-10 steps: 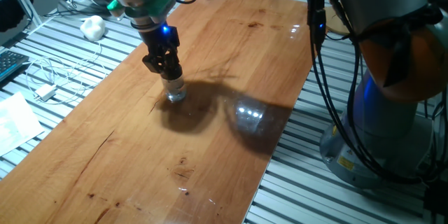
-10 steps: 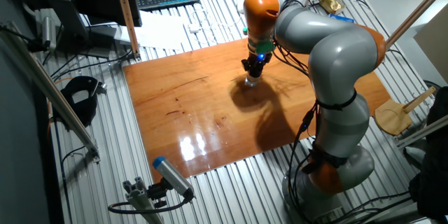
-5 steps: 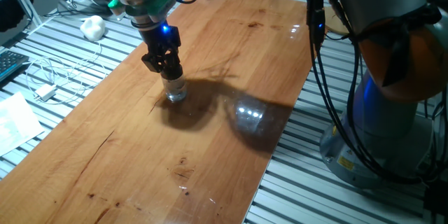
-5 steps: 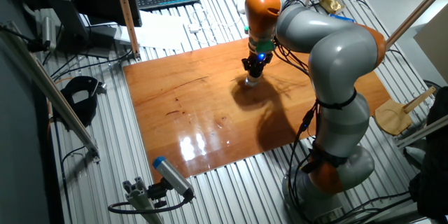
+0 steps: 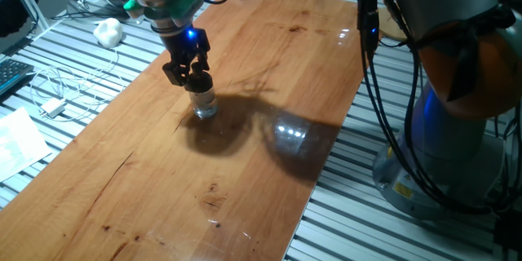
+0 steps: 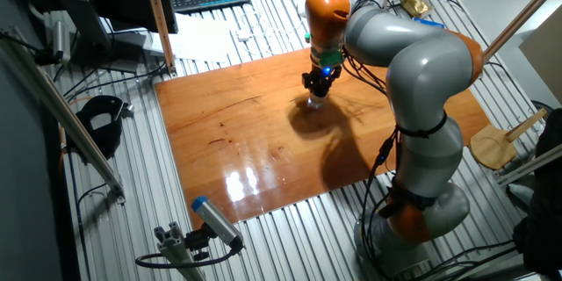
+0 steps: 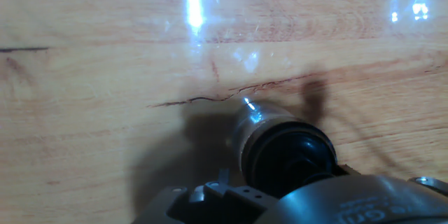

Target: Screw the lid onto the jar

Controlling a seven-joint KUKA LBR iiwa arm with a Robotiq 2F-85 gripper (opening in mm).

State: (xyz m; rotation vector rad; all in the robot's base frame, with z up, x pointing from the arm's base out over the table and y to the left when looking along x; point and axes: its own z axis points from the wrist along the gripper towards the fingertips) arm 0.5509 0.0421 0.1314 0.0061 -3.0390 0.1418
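table: wooden top [image 5: 269,65] on a slatted metal bench; the jar [image 5: 204,105] stands upright on it toward the far-left part in one fixed view, well clear of the edges.
jar: clear glass, its shadow spreading to its right; in the hand view it sits just below the camera [image 7: 262,122], beside a dark crack in the wood.
lid: black cap [image 7: 288,159] sits on the jar's mouth, seen from above in the hand view; whether it is threaded tight i cannot tell.
gripper: hangs straight over the jar [image 5: 189,72], blue light lit above it; in the other fixed view it is at the same spot [image 6: 318,85]. fingertips look a little above or right at the lid, and they stand apart, not pinching it.
done: lid is placed on the jar, by the look of it.
left: judging from this, moving the open gripper up and away from the jar.
risk: jar is unheld on smooth wood, so it may shift if the fingers brush the lid.
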